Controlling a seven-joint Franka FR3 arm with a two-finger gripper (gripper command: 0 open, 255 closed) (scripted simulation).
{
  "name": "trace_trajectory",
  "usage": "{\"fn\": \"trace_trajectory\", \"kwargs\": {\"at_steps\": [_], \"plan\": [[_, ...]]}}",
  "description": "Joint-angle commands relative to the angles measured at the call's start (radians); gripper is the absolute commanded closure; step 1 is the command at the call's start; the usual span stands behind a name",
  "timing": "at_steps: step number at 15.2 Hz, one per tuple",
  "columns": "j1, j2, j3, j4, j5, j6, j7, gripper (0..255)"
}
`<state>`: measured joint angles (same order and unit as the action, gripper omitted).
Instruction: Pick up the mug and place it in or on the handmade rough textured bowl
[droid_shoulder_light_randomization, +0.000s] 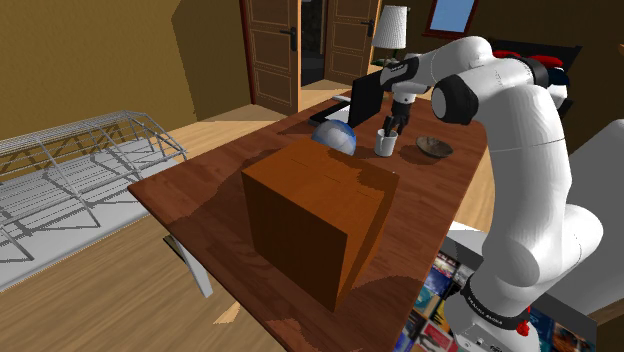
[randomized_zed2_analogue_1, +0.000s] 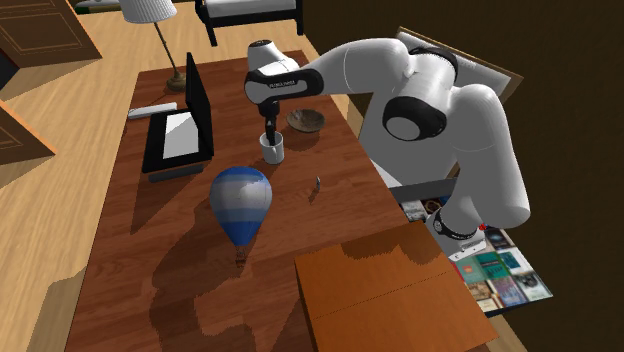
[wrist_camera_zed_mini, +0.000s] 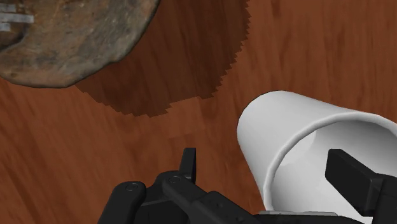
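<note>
The white mug (droid_shoulder_light_randomization: 386, 144) stands upright on the brown wooden surface (droid_shoulder_light_randomization: 215, 190). In the shoulder view the rough brown bowl (droid_shoulder_light_randomization: 434, 147) sits near it at 3 o'clock, and a blue-and-white balloon figure (droid_shoulder_light_randomization: 336, 138) at 9 o'clock. The jaws are apart, straddling the mug's rim — one finger (wrist_camera_zed_mini: 356, 181) inside, the other outside, clear of the wall.

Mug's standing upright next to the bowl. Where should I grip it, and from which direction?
Grip the mug by its thin wall at the rim, coming straight down from above: it stands upright with its mouth open upward. The gripper straddles that wall now, one finger inside and one outside, open and not yet clasping it.
</note>
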<state>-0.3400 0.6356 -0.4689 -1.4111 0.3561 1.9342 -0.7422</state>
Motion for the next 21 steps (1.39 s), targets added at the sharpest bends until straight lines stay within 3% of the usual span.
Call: {"fn": "trace_trajectory", "kwargs": {"at_steps": [1,7,8,17,21], "plan": [[0.001,0.004,0.001,-0.003,0.002,0.007,0.000,0],[0.001,0.004,0.001,-0.003,0.002,0.007,0.000,0],[0.001,0.004,0.001,-0.003,0.002,0.007,0.000,255],[0.001,0.004,0.001,-0.003,0.002,0.007,0.000,255],[0.000,-0.014,-0.005,0.025,-0.008,-0.036,0.008,255]]}}
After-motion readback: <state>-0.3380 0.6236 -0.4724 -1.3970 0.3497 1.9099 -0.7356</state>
